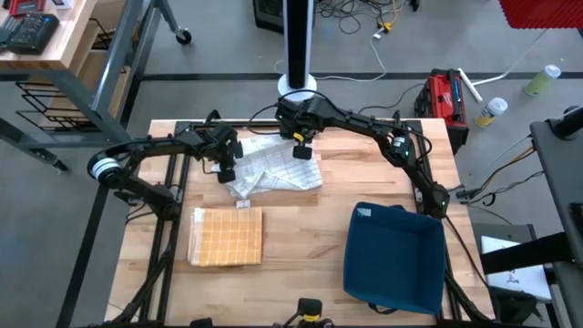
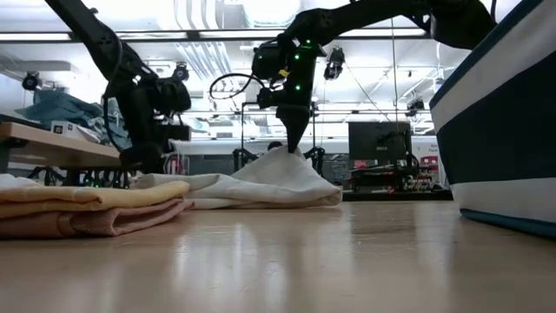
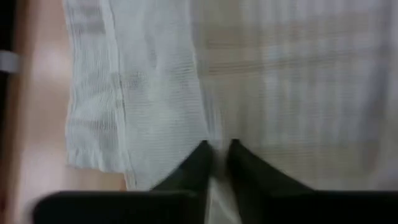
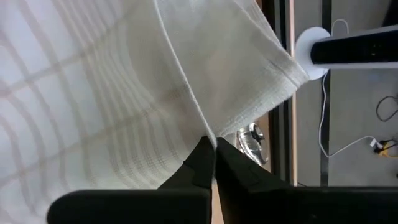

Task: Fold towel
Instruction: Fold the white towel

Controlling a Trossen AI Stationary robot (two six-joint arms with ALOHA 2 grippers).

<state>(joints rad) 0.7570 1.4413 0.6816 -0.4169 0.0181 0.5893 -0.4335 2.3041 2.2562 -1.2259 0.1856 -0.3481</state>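
Fingers of both grippers (image 3: 216, 163) (image 4: 214, 155) pinch unlabelled white towel (image 1: 273, 166).

A white woven cotton towel with faint grey check lines (image 1: 271, 168) is lying crumpled at the back middle of the worktop, its cloth bunching in loose folds and spreading unevenly. In the low view the towel (image 2: 261, 186) is rising to a peak at one point while the rest is sagging in a low heap onto the surface. Its ribbed hem (image 3: 99, 118) is showing along one side, and the whole towel is within the worktop's border.
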